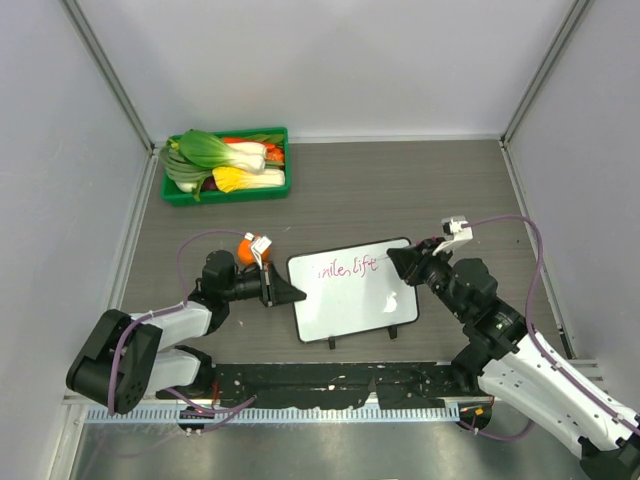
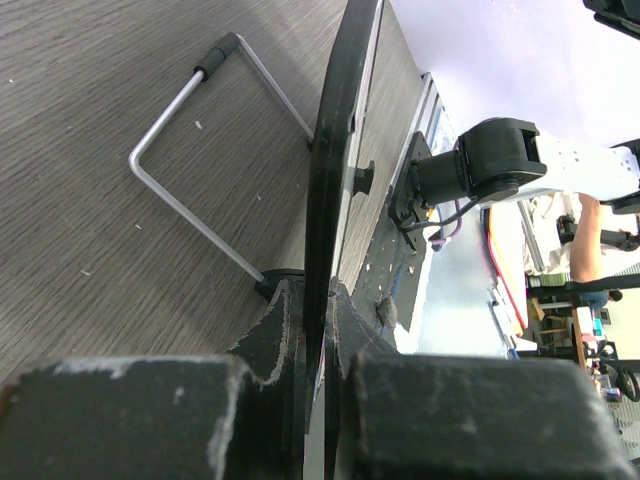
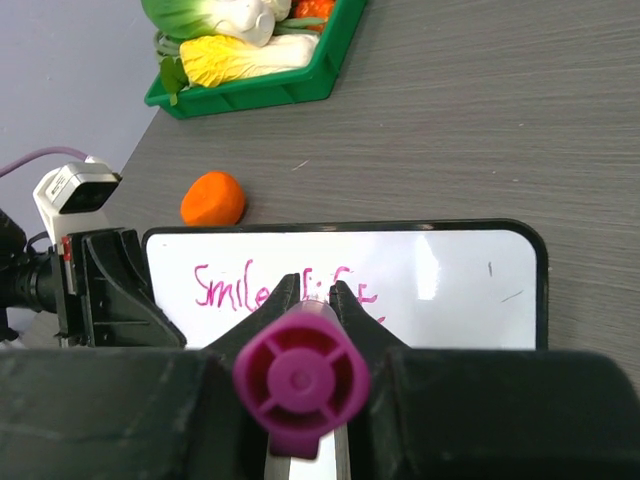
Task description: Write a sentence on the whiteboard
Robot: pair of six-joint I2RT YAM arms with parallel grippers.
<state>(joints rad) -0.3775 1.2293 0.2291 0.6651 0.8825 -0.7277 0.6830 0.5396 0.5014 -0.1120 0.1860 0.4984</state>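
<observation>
From above, your small glossy white whiteboard [image 1: 352,295] with its thin black rounded frame sits mid-way across the grey wood-grain table [image 1: 420,190], between the two arms. Magenta handwritten script [image 1: 347,268] runs near its top edge, one line, roughly "Smile, lift". Your left gripper [image 1: 298,293] is pinched onto the board's left edge. Your right gripper [image 1: 400,261] sits at the upper right corner. A round orange object [image 1: 245,250] rests just beside the left wrist, and a green plastic tray [image 1: 225,197] of toy vegetables sits well apart at the far left.

Left wrist now: you see the board edge-on, its black frame rising between the fingers [image 2: 280,330], which press on it from both sides. A bent silver wire stand [image 2: 170,197] juts from the board's back.

Right wrist: the jaws are clamped around a magenta marker [image 3: 300,378], butt end facing the camera, tip hidden. Beyond them the board shows "Smile", with the rest partly hidden behind the fingertips. The orange object lies just past the board's far left corner.
</observation>
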